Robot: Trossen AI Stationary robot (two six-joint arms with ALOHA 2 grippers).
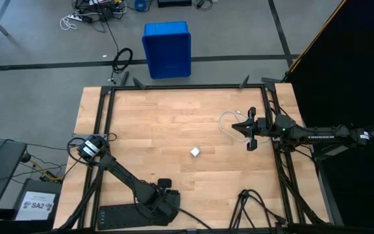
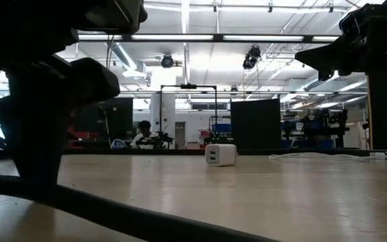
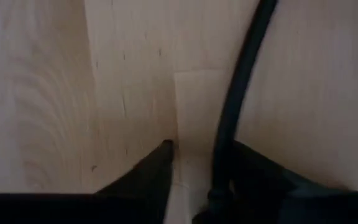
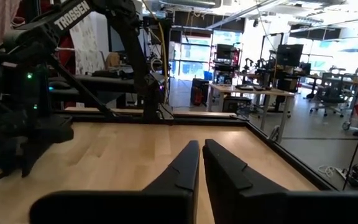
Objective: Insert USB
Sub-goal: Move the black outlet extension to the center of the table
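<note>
USB (image 1: pixel 229 123) cable looped near surface's (image 1: pixel 174 123) right edge, beside right gripper (image 1: pixel 251 133), jaws shut, empty. Left gripper (image 1: pixel 164 184) at near edge; jaws' state unclear. Charger block (image 1: pixel 195 152) mid-surface, open room around.

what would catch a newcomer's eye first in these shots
Probably the small white charger block alone near the middle of the wooden table. Next, the thin white USB cable looped near the table's right edge, beside the right end effector. The left end effector sits low at the near edge by a black cord.

Dark arms, white TROSSEN lettering
</note>
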